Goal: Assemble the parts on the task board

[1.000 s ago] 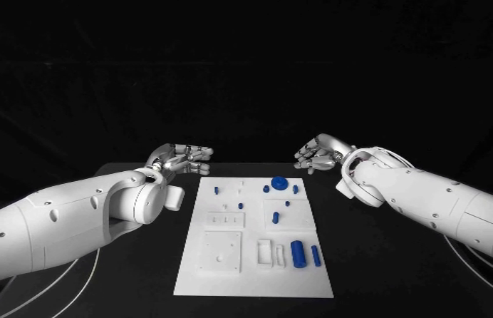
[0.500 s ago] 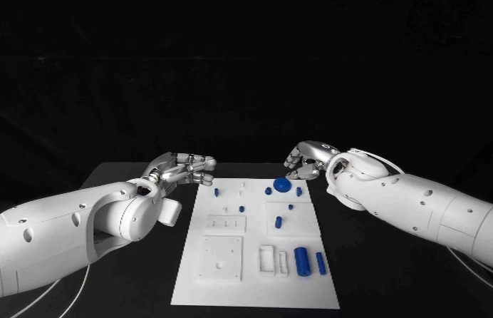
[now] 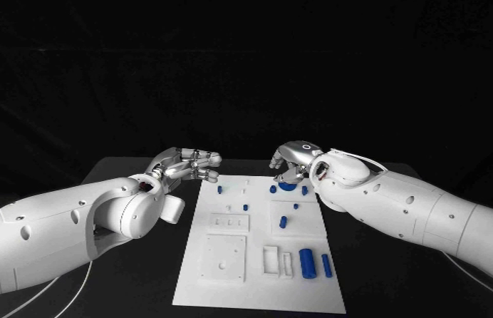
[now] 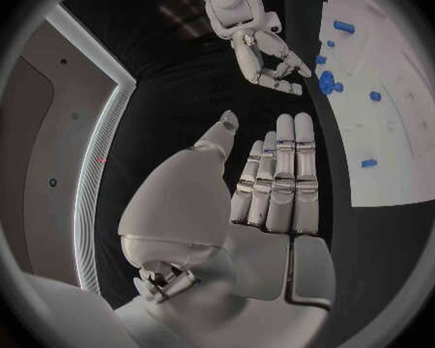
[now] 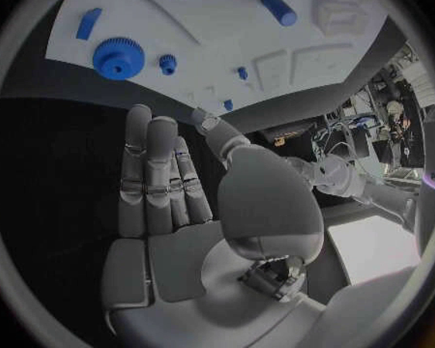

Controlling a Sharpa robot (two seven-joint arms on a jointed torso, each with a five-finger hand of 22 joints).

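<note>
Both arms have drawn inward over the last second. The right robot hand (image 3: pixel 292 162) has travelled from beyond the board's far right corner to hang over the far edge of the task board (image 3: pixel 259 289), directly above the blue gear (image 5: pixel 119 56), which it partly hides in the head view. The left robot hand (image 3: pixel 190 165) has crept closer to the board's far left corner and hovers over the black counter (image 3: pixel 144 275) just beside it.

Neither robot hand has hold of anything. In its wrist view the right one's fingers (image 5: pixel 150 170) lie straight and side by side with the palm bare; the left one's fingers (image 4: pixel 280 182) are likewise extended and empty.

Assembly looks barely begun, as far as I can judge. The gear and a small blue part (image 5: pixel 167 63) beside it sit at the far end, short blue pegs (image 3: pixel 283 222) are scattered along the middle, and a large blue cylinder (image 3: pixel 306 264) with a thinner blue rod (image 3: pixel 325 264) lies loose at the near end beside white fixture blocks (image 3: pixel 270 260). Whether any peg already stands seated in its hole I cannot tell. Most parts, then, remain to be picked up and fitted, the gear likely first.
</note>
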